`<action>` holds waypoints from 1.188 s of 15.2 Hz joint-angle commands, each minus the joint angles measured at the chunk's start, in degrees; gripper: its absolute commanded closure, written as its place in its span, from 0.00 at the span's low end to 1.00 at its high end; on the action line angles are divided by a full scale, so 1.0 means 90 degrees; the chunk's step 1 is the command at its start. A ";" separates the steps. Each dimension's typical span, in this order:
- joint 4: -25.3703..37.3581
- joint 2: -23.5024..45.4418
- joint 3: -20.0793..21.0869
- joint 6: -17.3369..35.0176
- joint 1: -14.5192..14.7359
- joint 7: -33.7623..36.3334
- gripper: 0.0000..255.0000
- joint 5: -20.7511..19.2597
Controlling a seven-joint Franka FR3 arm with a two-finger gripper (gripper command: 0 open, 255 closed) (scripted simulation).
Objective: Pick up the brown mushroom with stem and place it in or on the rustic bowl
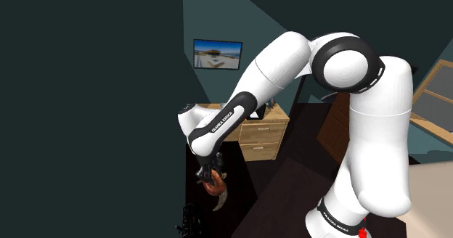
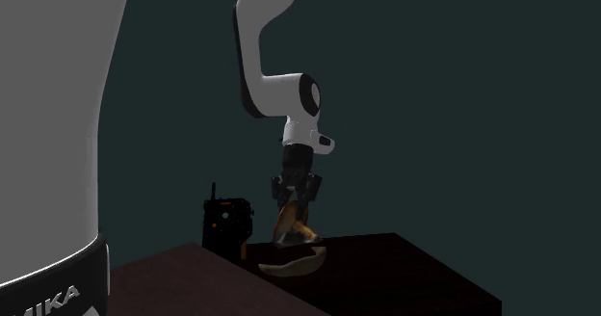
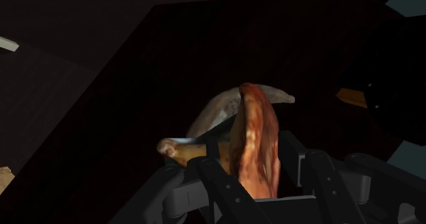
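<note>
Dark brown tabletop (image 2: 405, 266) lies all round the shallow, rough-looking rustic bowl (image 2: 294, 259), so an off-centre release could, I reckon, tip the load over its low rim. The all-black two-finger gripper (image 2: 296, 204) is closed narrowly on the brown mushroom with stem (image 2: 292, 229), just above the bowl: glossy reddish-orange cap, pale tan stem.
</note>
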 commanded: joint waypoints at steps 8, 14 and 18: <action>0.0230 -0.0191 0.0020 -0.0418 -0.0001 -0.0024 0.00 0.0038; 0.0464 -0.0334 0.0033 -0.0793 0.0001 -0.0043 0.00 0.0067; 0.0464 -0.0334 0.0032 -0.0793 0.0002 -0.0044 0.00 0.0067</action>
